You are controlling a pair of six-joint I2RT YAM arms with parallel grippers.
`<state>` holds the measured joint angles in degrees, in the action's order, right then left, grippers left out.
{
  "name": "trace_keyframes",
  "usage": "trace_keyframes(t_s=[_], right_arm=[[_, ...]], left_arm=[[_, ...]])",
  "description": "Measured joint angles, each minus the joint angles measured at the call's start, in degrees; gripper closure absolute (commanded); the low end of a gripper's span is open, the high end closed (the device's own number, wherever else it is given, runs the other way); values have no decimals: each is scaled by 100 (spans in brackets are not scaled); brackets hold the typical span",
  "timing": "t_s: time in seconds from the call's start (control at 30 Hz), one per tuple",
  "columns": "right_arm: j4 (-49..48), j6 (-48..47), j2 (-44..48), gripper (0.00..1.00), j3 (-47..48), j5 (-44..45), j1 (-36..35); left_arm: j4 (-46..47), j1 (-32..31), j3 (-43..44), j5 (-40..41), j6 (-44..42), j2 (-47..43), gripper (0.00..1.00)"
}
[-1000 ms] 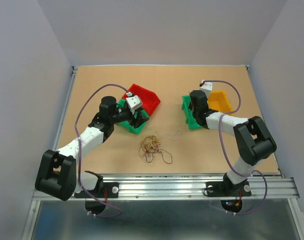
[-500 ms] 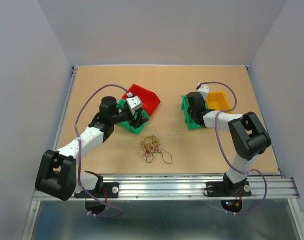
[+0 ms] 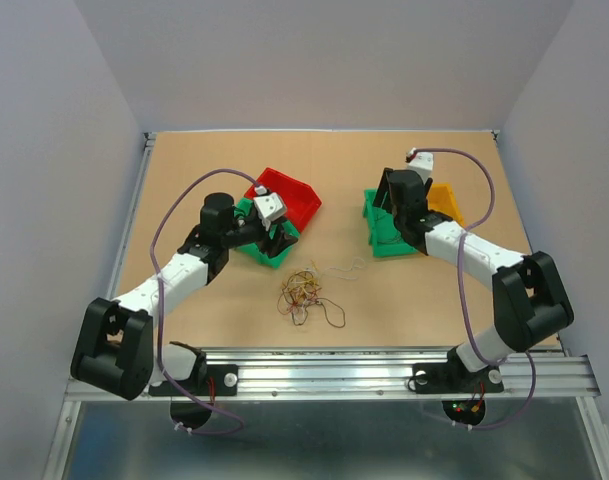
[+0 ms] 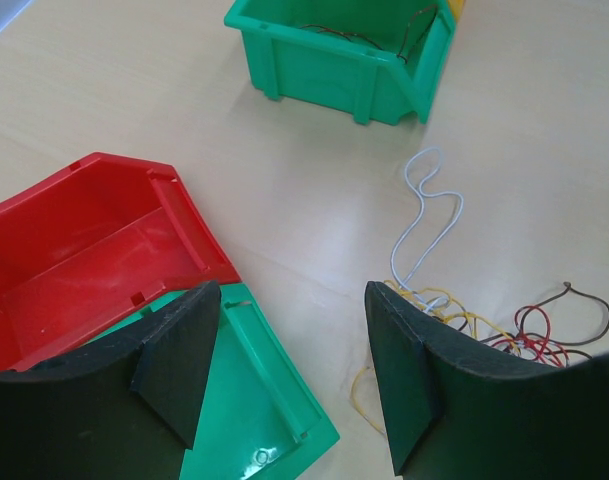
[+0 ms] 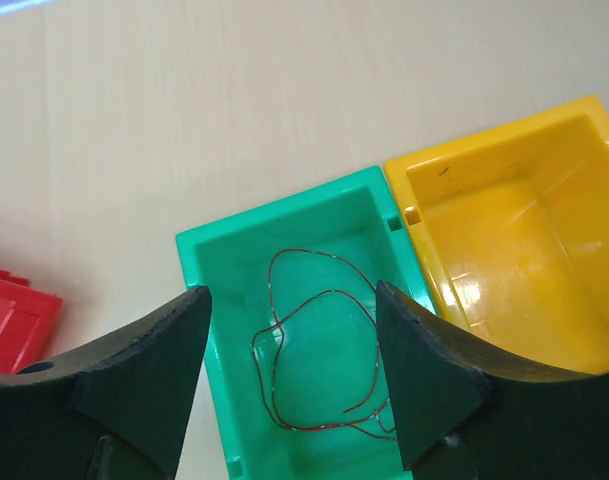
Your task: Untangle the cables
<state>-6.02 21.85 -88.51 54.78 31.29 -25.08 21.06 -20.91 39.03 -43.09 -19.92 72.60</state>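
The cables [image 3: 306,295] lie as a loopy tangle of yellow, red and dark wires on the table in front of both arms; in the left wrist view the tangle [image 4: 484,325] sits by my right finger. A whitish wire [image 4: 429,215] trails out of it toward the far bins. One thin dark-red wire [image 5: 284,330] lies loose on the floor of the right green bin [image 5: 274,225]. My right gripper [image 5: 292,295] hangs open above that bin, holding nothing. My left gripper [image 4: 291,300] is open and empty over the edge of the left green bin [image 4: 254,400].
A red bin [image 3: 289,195] leans against the left green bin [image 3: 259,250]. A yellow bin [image 3: 446,200] stands right beside the right green bin [image 3: 384,235]; in the right wrist view the yellow bin [image 5: 504,240] holds nothing. Grey walls enclose the table.
My right gripper has gone from shut to open, and the dark-red wire now lies free in the green bin. The right forearm has swung outward to the right. The left arm is unchanged.
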Motion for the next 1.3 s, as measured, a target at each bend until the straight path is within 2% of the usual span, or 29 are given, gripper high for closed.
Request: trace_keyframes(t_s=[0.2, 0.3, 0.53, 0.73, 1.0, 1.3], right_arm=[[240, -66, 455, 27, 57, -138, 0], [306, -61, 813, 28, -52, -527, 0], [138, -68, 2129, 28, -1355, -1738, -13], [48, -35, 2575, 27, -2236, -2332, -17], [-107, 15, 2983, 27, -2463, -2474, -50], [-127, 68, 3762, 25, -2686, -2455, -50]], left_arm=[[-229, -136, 90, -15, -146, 151, 29], [-481, -376, 256, 35, -339, 323, 29], [-1145, -1200, 490, 437, -863, 568, 29], [-1746, -1497, 619, 492, -1185, 566, 29], [-2566, -2068, 997, 660, -1285, 625, 32], [-2990, -2444, 1161, 1152, -1233, 1141, 38]])
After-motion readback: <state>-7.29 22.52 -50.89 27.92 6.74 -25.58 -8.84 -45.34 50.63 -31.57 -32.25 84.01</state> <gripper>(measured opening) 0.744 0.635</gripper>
